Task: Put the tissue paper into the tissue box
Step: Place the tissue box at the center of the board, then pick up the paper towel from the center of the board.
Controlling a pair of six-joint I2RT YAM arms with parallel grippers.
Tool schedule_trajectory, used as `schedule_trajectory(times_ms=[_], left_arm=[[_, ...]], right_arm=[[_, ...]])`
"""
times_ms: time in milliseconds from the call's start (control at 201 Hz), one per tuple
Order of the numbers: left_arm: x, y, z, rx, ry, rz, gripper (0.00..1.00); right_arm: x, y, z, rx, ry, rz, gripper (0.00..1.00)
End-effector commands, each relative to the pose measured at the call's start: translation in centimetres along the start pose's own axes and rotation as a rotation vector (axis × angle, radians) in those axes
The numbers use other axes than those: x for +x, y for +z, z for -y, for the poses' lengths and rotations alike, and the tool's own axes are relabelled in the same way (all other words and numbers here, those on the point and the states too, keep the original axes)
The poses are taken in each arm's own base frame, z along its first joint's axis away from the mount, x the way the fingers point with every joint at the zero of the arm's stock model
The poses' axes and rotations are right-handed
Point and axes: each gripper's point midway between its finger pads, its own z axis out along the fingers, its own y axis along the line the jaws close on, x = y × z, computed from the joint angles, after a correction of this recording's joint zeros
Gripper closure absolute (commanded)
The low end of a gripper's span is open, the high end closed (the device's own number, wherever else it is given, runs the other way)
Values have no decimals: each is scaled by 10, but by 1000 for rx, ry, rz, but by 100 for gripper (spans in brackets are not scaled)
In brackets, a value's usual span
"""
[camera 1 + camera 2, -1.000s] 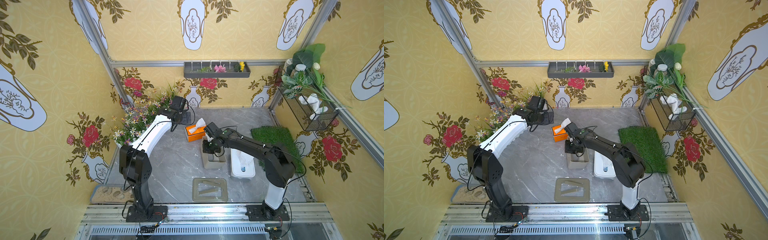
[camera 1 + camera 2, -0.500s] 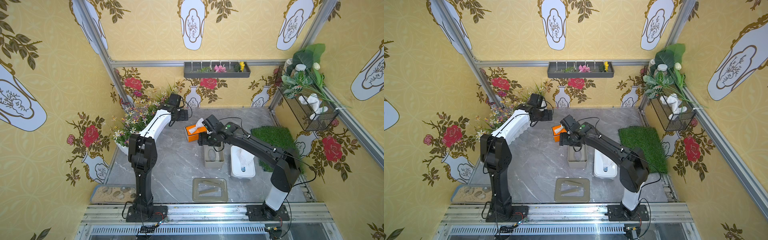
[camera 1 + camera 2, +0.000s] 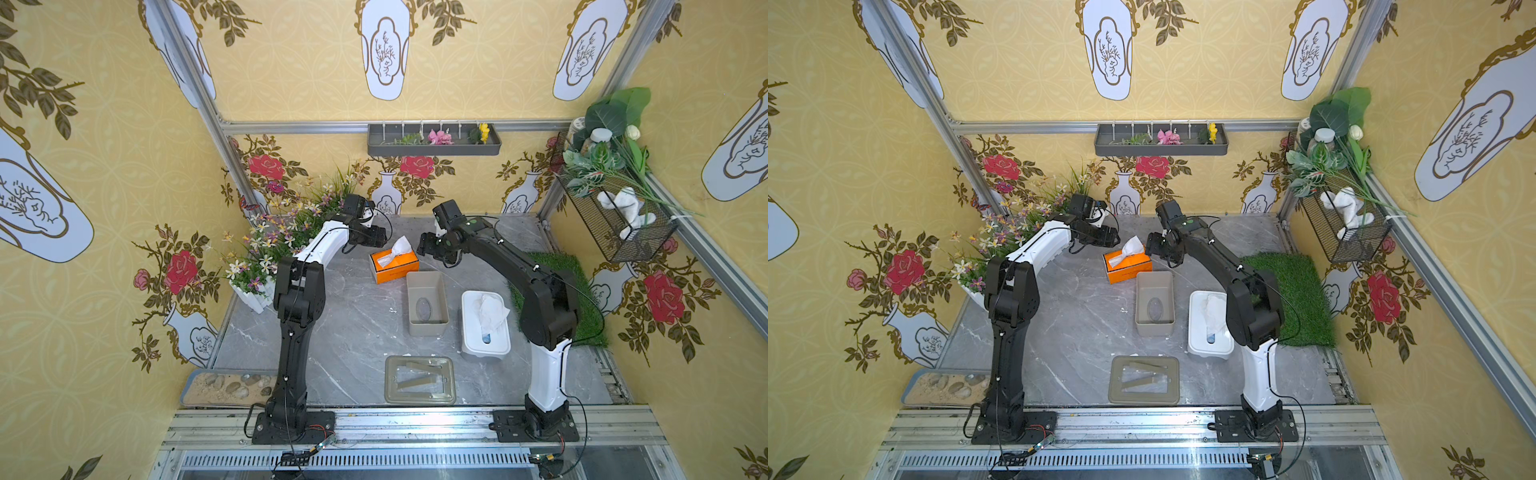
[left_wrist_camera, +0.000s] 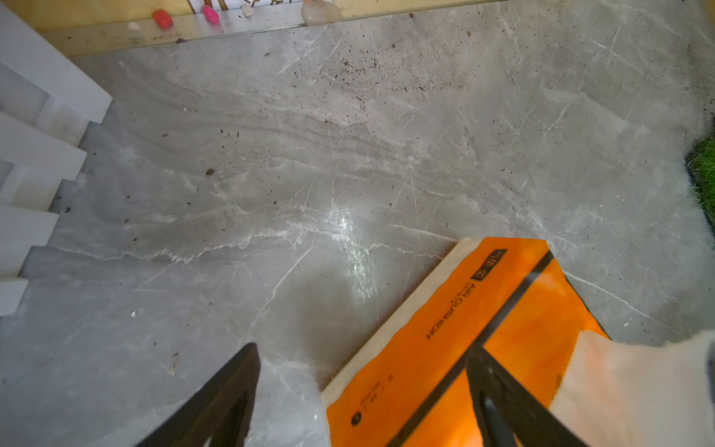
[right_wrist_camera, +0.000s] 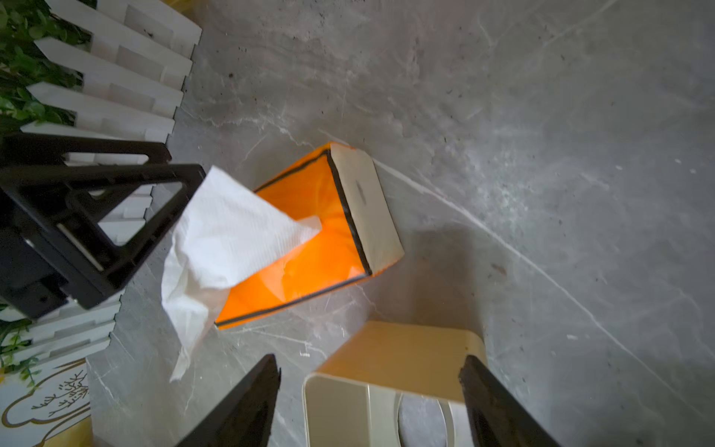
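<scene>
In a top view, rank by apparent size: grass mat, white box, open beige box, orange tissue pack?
1. Grass mat
2. White box and open beige box, nearly alike
3. Orange tissue pack

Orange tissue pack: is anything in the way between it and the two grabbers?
No, nothing visible. The open left gripper and open right gripper hover at either end of the orange tissue pack, with nothing in between. The beige tissue box beside it is open on top.

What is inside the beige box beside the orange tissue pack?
In the beige box only a bare bottom with an oval hole shows; no tissue. Nothing covers it.
</scene>
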Motion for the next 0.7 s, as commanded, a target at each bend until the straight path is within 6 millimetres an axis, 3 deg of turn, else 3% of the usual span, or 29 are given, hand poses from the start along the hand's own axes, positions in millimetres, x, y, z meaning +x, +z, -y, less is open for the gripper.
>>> schedule_trajectory(times_ms=[0, 124, 309, 438, 607, 692], left_arm=[[19, 7, 8, 61, -12, -62, 21], [43, 2, 7, 52, -53, -86, 26], [83, -13, 13, 47, -127, -142, 33], [102, -32, 18, 10, -148, -147, 33], [125, -58, 30, -32, -180, -136, 32], [124, -72, 29, -53, -203, -95, 29]], right_arm=[[-8, 22, -5, -52, -15, -37, 29], [-15, 45, -8, -60, -30, -67, 33], [-6, 69, -10, -98, -44, -136, 42], [-17, 68, -25, -164, -58, -99, 43], [-12, 73, -43, -266, -70, -105, 40], [-16, 63, -47, -283, -82, -72, 37]])
